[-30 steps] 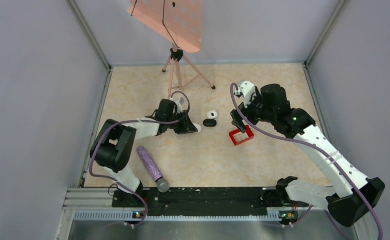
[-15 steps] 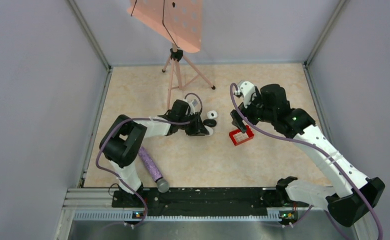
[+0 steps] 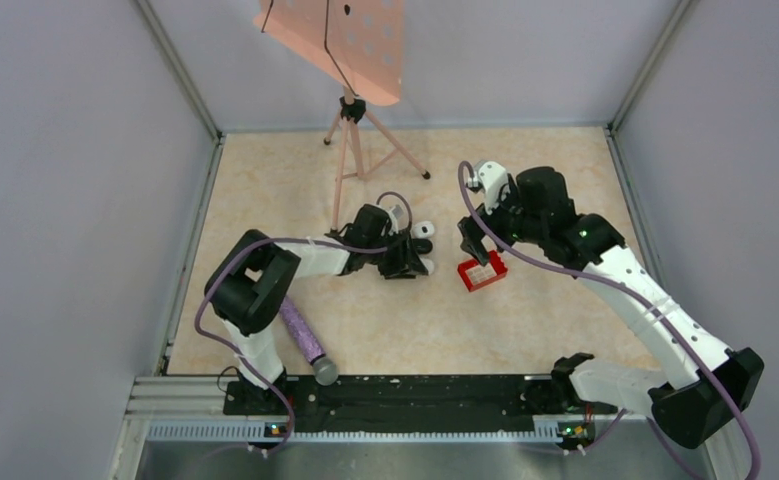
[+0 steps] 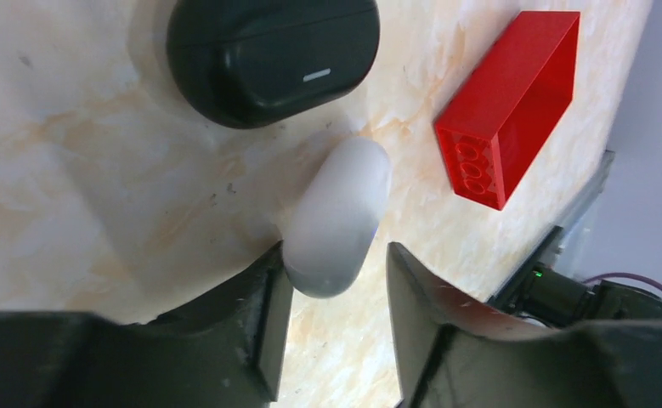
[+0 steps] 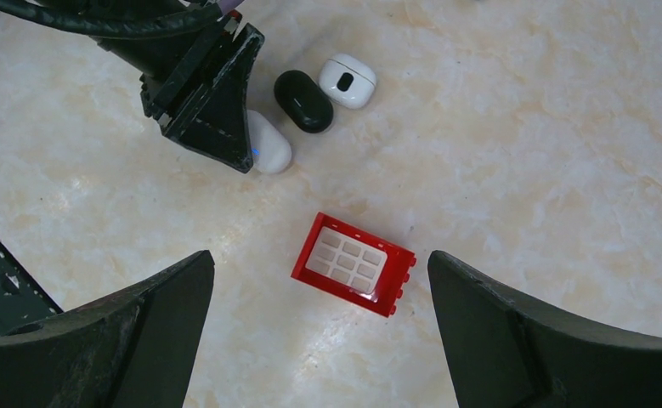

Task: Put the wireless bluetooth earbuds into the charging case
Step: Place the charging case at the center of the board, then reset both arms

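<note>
Both open: my left gripper (image 4: pixel 334 252) about halfway, straddling white pod (image 4: pixel 340 204), touching one side; my right gripper (image 5: pixel 320 259) wide, empty.

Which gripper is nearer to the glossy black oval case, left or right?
Left. The left gripper sits just short of the glossy black oval case, flanking a white plastic pebble. The right gripper hangs open over the red square basket, farther off.
</note>
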{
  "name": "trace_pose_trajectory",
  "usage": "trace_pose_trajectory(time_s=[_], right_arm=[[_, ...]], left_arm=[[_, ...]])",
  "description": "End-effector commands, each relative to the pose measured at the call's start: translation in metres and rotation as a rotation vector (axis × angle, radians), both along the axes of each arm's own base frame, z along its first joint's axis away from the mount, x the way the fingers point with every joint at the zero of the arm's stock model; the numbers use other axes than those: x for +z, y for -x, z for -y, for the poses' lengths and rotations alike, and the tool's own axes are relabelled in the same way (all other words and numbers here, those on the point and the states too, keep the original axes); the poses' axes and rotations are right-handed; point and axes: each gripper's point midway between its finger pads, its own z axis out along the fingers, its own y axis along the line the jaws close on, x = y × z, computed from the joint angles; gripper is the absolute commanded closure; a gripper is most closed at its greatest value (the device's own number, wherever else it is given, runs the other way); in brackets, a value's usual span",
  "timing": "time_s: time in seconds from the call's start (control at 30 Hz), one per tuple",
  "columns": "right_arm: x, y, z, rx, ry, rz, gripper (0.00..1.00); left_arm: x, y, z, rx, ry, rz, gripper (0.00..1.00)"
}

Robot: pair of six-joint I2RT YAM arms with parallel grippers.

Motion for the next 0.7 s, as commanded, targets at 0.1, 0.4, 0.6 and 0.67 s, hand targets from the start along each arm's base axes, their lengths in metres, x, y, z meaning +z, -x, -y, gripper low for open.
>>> trace_pose_trajectory(time_s=[0.1, 0.4, 0.6, 0.67], right_arm=[[0.013, -0.009, 0.012, -0.103, -0.067, -0.011, 0.05], [0.02, -0.032, 0.037, -0.277, -0.11, -0.025, 0.02], [0.028, -0.073, 0.082, -0.667, -0.181, 0.003, 0.01], [0.027, -0.083, 0.093, -0.755, -0.171, 0.03, 0.01]], left_arm=[[0.005, -0.011, -0.027, 0.011, -0.153, 0.097, 0.31], [0.056, -0.021, -0.086, -0.01, -0.215, 0.29, 0.05], [0.107, -0.039, -0.161, 0.082, -0.3, 0.502, 0.01], [0.133, -0.045, -0.186, 0.151, -0.34, 0.61, 0.01]])
